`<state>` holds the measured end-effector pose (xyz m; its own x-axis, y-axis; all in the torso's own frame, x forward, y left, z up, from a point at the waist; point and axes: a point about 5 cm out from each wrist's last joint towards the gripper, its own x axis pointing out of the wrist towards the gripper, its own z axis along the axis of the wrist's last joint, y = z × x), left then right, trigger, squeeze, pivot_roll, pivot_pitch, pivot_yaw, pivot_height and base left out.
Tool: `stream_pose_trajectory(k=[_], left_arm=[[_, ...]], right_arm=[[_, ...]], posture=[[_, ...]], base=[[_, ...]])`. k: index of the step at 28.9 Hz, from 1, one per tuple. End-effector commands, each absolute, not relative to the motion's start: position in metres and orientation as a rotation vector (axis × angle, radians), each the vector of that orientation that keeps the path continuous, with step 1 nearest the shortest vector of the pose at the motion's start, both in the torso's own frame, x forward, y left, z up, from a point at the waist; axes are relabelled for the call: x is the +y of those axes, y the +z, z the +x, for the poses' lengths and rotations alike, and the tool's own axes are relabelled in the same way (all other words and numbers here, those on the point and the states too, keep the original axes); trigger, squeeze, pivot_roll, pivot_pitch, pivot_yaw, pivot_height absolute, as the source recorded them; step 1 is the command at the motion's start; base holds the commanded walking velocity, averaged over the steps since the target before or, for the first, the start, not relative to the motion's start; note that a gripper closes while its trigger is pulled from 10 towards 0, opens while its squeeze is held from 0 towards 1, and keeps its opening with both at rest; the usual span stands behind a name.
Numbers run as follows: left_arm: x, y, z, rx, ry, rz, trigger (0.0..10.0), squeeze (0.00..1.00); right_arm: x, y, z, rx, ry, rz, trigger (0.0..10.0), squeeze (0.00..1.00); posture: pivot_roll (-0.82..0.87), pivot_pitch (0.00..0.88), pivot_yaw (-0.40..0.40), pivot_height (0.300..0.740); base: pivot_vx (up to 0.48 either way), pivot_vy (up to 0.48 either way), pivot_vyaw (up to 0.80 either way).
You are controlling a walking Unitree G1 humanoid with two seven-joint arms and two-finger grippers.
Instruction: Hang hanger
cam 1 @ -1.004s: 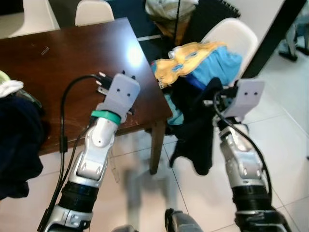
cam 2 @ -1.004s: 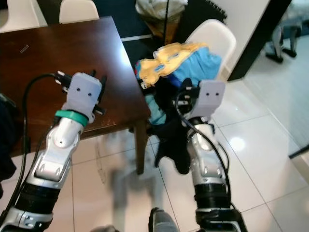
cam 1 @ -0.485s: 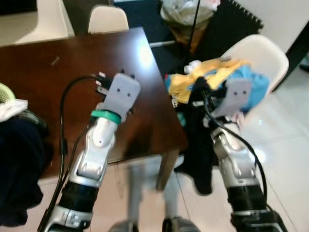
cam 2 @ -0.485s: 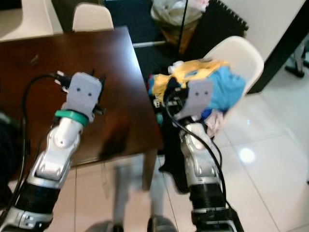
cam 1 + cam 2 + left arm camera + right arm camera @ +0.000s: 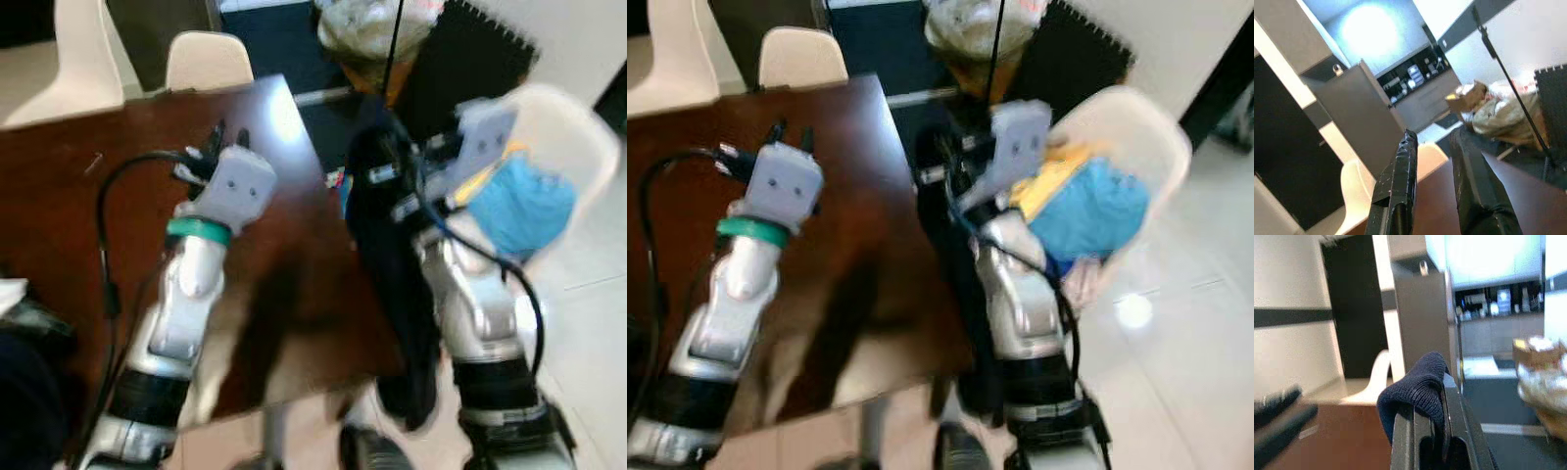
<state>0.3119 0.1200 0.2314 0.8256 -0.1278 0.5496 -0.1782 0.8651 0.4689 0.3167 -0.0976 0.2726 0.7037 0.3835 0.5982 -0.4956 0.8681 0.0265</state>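
In the left eye view, the right gripper (image 5: 377,162) is carrying a dark garment (image 5: 392,284) that is hanging down past the near right corner of the brown table (image 5: 59,215); the blur is hiding whether a hanger sits inside it. The left gripper (image 5: 217,140) is hovering over the table. To the right, a white chair (image 5: 1136,127) is holding blue and yellow clothes (image 5: 1087,211).

In the left wrist view, the left fingers (image 5: 1400,181) are standing apart, holding nothing.

In the right wrist view, the right fingers (image 5: 1405,440) are pinching the knit fabric tight.

Lifting the garment clear of the table corner and chair should be keeping it from snagging
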Motion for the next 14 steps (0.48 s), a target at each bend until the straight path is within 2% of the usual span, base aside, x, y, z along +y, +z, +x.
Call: stream_pose_trajectory(k=[1, 8, 13, 14], left_arm=[[0.119, 0.227, 0.307, -0.604, -0.001, 0.522, 10.0, 0.00], [0.121, 0.228, 0.306, -0.602, -0.001, 0.498, 10.0, 0.00], [0.129, 0.239, 0.302, -0.694, 0.121, 0.548, 10.0, 0.00], [0.133, 0.245, 0.299, -0.747, 0.188, 0.579, 10.0, 0.00]], right_arm=[[-0.088, 0.292, 0.310, -0.697, 0.542, 0.216, 10.0, 0.00], [-0.083, 0.299, 0.310, -0.712, 0.584, 0.201, 10.0, 0.00], [-0.066, 0.307, 0.305, -0.715, 0.741, 0.175, 10.0, 0.00], [-0.058, 0.315, 0.305, -0.726, 0.795, 0.176, 10.0, 0.00]], posture=[[0.02, 0.033, 0.052, 0.740], [0.03, 0.030, 0.048, 0.740], [0.03, 0.030, 0.045, 0.740], [0.03, 0.033, 0.042, 0.740]], base=[[0.000, 0.000, 0.00], [0.000, 0.000, 0.00], [0.000, 0.000, 0.00], [0.000, 0.000, 0.00]])
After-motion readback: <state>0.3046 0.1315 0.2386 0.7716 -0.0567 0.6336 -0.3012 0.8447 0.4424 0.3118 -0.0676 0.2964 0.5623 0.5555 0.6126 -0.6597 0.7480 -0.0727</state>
